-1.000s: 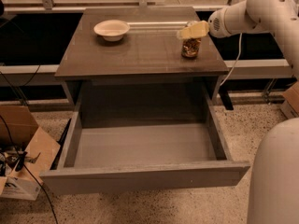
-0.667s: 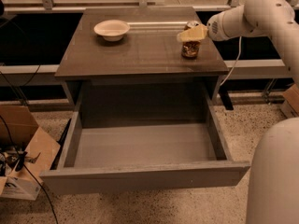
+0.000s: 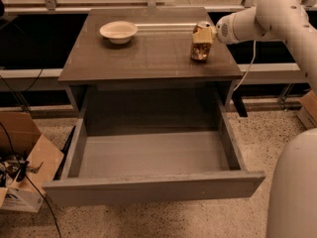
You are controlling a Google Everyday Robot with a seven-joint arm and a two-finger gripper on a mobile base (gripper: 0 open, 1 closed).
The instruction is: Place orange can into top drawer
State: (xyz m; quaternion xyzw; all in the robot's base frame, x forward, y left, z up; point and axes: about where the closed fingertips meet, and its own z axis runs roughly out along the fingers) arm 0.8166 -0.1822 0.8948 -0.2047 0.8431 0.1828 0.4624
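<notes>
Two-finger gripper (image 3: pixel 203 35) on the white arm (image 3: pixel 267 16) sat at upper right of frame, closing on the upper half of the small orange-gold drink can (image 3: pixel 200 51) with mottled brownish label. Can was upright on the right front part of the dark grey cabinet top (image 3: pixel 148 58), well apart from the round white bowl (image 3: pixel 118 31) at upper left. Wide shallow grey top drawer (image 3: pixel 153 190) was pulled fully open in the lower half of frame, nothing in it.
</notes>
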